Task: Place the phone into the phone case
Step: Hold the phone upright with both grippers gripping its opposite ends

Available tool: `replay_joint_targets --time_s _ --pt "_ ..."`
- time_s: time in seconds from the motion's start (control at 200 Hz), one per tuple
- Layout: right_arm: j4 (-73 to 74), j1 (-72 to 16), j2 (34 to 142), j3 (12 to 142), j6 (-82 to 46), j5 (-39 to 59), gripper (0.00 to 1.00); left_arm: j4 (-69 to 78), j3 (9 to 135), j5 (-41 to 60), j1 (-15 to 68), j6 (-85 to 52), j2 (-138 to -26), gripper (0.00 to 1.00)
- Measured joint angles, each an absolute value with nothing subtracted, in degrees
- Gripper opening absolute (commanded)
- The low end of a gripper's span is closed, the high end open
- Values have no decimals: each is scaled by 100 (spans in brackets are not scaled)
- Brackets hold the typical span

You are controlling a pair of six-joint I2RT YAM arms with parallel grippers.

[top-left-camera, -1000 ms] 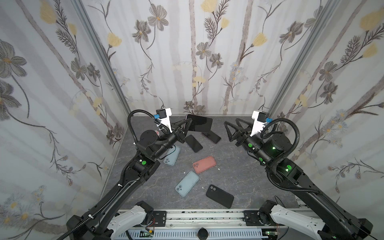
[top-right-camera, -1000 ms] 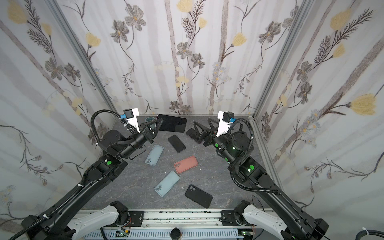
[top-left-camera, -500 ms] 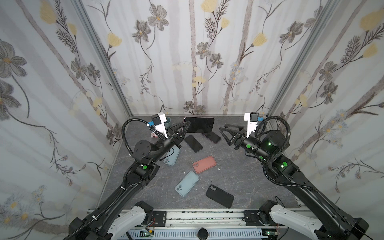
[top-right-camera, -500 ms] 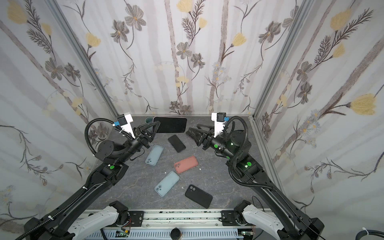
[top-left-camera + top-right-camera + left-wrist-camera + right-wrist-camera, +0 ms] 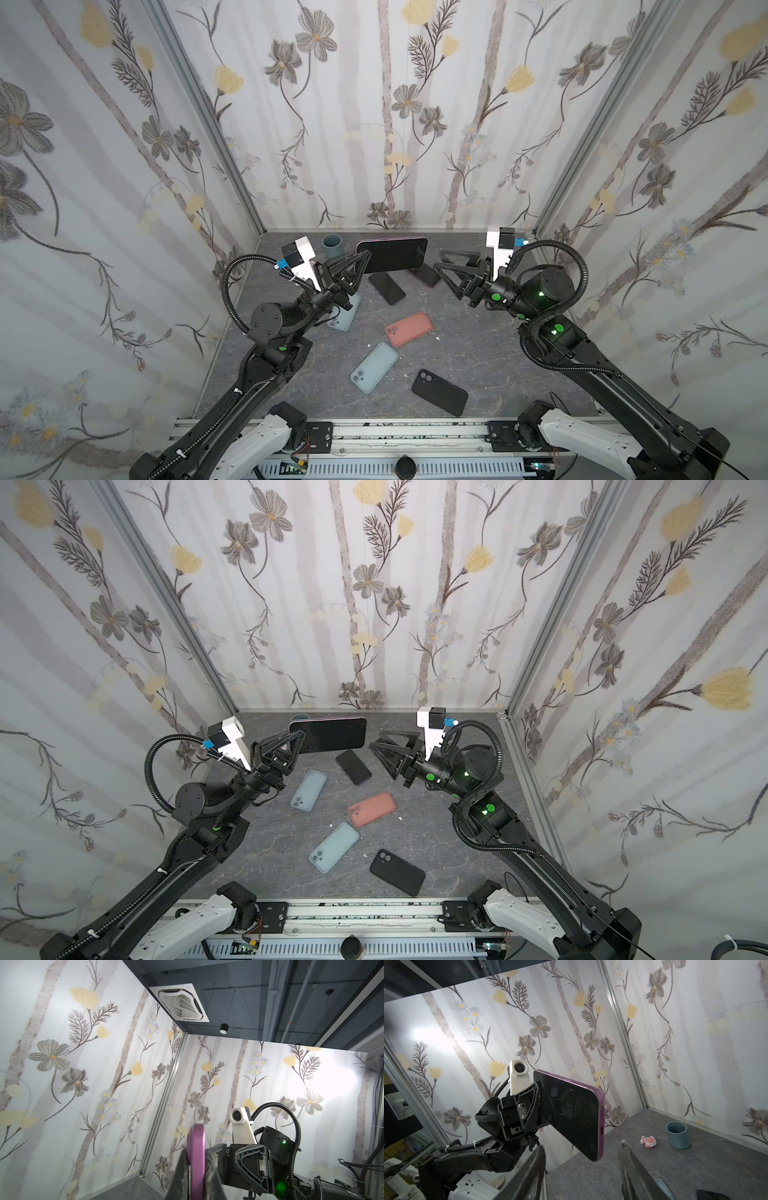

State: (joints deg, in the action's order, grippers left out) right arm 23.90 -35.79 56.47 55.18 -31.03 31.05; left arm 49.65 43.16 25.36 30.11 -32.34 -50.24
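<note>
Above grey surface (image 5: 478, 353) at 12 o'clock, phone (image 5: 395, 254) clenched endwise in left hand (image 5: 365, 255), right hand (image 5: 439, 258) parted and empty; slip risk from shallow end grip.

Purple phone (image 5: 392, 254) aloft, horizontal; salmon case (image 5: 409, 329) lies flat.

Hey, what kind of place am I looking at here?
Probably a robot test booth: floral panels wall in a small grey table, two arms sit on a front rail, and a bare ceiling with an air conditioner shows above.
</note>
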Motion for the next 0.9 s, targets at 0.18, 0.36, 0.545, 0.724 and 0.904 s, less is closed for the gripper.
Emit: replay_joint_targets --time_s 0.18,0.36,0.545,0.724,0.904 --pt "2797 -3581 5745 5430 -3151 3347 57 5306 4331 2985 3011 -3669 -5242 0" --pt "3173 -3632 5798 5393 -3214 3660 48 5594 4338 3245 3013 -3951 -5323 0" --pt "3361 -3691 5837 5384 -3249 3881 40 5706 4338 3378 3015 -4051 -5334 0" --pt "3542 -3806 5867 5369 -3249 4016 38 5804 4338 3435 3020 -4099 -5336 0" --pt "3664 -3933 5961 5367 -3245 4132 31 5883 4329 3454 3026 -4204 -5325 0"
